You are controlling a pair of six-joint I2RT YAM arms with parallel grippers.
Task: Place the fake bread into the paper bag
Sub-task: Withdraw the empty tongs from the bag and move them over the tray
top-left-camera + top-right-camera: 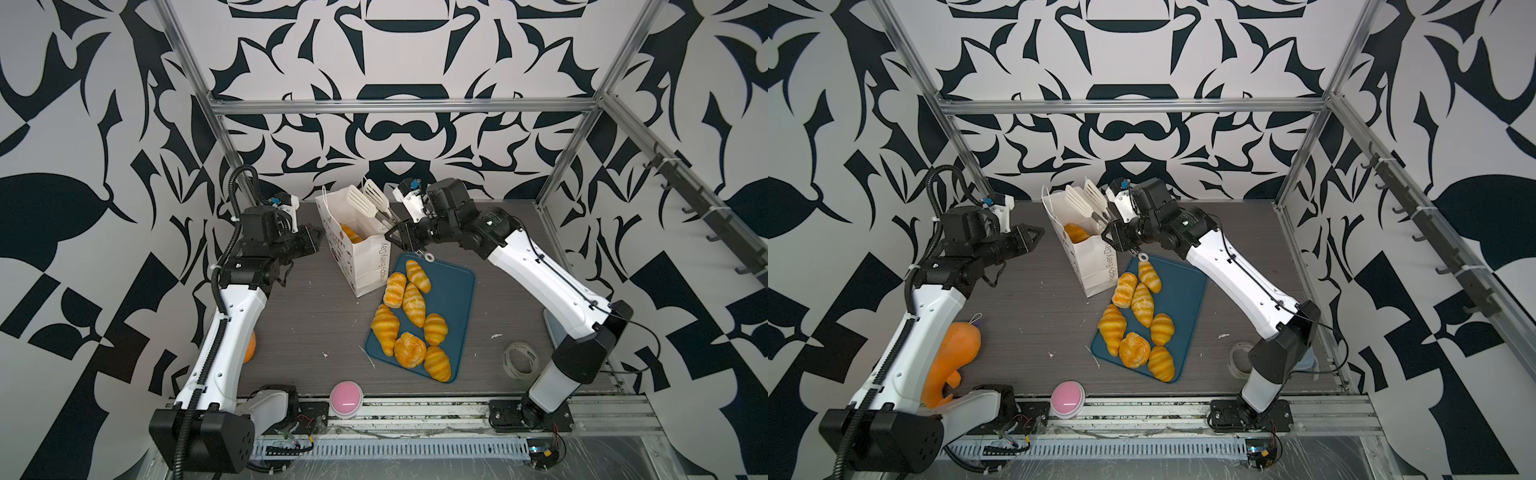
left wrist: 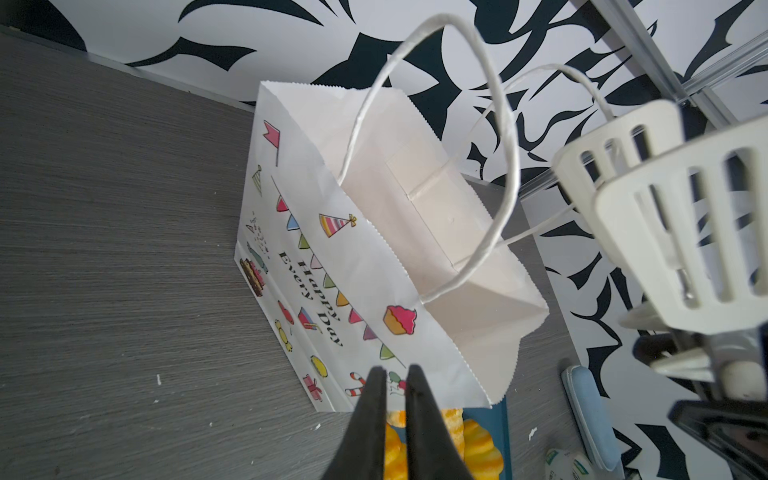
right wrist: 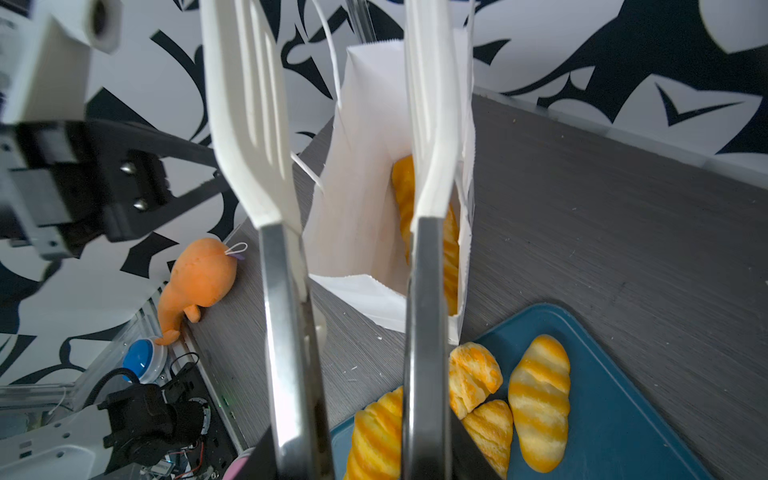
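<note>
grey wood-grain table (image 1: pixel 316 299), black-and-white walls. one glossy striped bread (image 3: pixel 405 187) lies inside the upright white paper bag (image 1: pixel 365 266), under the spread, empty tongs (image 1: pixel 365 199) my right gripper (image 1: pixel 395 237) clamps. seven more sit on the blue tray (image 1: pixel 453 291) just beside the bag. my left gripper (image 2: pixel 392 374), barely parted and empty, hangs near the bag; its wrist view shows the party drawings plainly, not the bread inside.

The paper bag (image 1: pixel 368 266) is matt, the fake bread (image 1: pixel 413 303) glossy, the tongs (image 3: pixel 428 291) shiny metal with plastic heads.
</note>
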